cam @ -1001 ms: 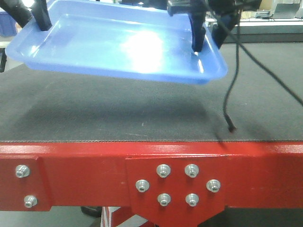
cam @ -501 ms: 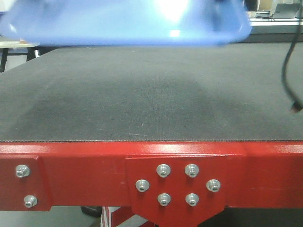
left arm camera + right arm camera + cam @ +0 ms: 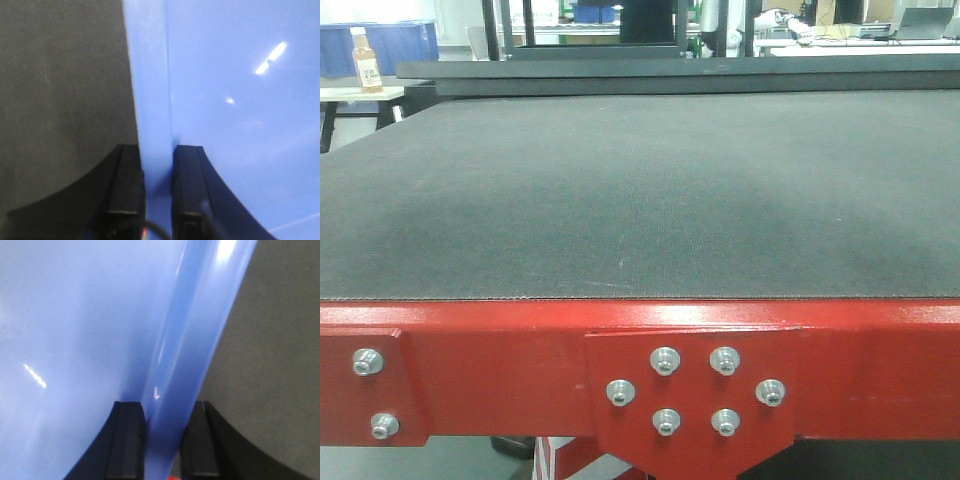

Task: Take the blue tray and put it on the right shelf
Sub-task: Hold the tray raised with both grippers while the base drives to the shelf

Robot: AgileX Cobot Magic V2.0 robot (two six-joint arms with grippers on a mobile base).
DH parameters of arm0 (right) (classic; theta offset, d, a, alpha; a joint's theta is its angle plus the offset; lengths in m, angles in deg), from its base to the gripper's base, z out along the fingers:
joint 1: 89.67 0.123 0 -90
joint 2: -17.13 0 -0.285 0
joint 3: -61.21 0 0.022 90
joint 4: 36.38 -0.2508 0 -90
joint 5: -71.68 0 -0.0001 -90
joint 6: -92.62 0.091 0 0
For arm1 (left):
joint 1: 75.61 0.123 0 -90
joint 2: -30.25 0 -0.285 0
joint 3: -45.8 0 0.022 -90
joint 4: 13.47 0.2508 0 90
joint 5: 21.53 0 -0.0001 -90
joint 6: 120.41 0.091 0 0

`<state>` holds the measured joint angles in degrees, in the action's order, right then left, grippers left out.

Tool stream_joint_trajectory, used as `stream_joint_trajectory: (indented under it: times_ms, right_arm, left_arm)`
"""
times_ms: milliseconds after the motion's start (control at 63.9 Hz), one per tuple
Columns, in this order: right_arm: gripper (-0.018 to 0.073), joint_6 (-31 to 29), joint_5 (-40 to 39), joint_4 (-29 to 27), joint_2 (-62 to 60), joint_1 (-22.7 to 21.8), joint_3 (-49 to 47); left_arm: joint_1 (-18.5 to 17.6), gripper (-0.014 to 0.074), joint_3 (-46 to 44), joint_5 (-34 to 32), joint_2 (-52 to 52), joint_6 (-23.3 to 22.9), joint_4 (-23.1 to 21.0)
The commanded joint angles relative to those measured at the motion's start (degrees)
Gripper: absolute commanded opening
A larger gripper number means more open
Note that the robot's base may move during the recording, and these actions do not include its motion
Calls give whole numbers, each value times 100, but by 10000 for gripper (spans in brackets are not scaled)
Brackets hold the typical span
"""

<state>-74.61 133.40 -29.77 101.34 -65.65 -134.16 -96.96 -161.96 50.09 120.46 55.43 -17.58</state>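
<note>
The glossy light-blue tray (image 3: 235,100) fills the right of the left wrist view, and my left gripper (image 3: 157,165) is shut on its left rim, one black finger on each side. In the right wrist view the blue tray (image 3: 85,330) fills the left, with my right gripper (image 3: 162,412) shut on its right rim. The dark mat lies below the tray in both wrist views. From the front view the tray and both grippers are out of sight. The right shelf is out of view.
The red-framed table (image 3: 640,350) with its dark mat (image 3: 650,190) spans the front view. Behind it stand a bottle (image 3: 363,60) on a white table at far left, dark blue bins (image 3: 400,45) and benches.
The tray, held by both grippers, rose out of the top of the front view. The dangling black cable left that view too.
</note>
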Motion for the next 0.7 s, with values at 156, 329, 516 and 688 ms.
stream_joint_trajectory:
  times_ms: [156,329,516,688]
  right_arm:
    - [59,-183,-895,314,-1232,13,1383]
    - [59,-183,-926,114,-1689,13,1939]
    - [59,-183,-909,9,-1838,13,1991]
    - [59,-183,-881,-43,-1838,13,1991]
  left_arm:
    - [-41,-41,1475,-620,-1218,6,124]
    - [-41,-41,2564,-931,-1770,7,-312]
    - [-41,-41,3160,-1026,-2005,7,-392]
    - [-41,-41,3168,-997,-2005,7,-392]
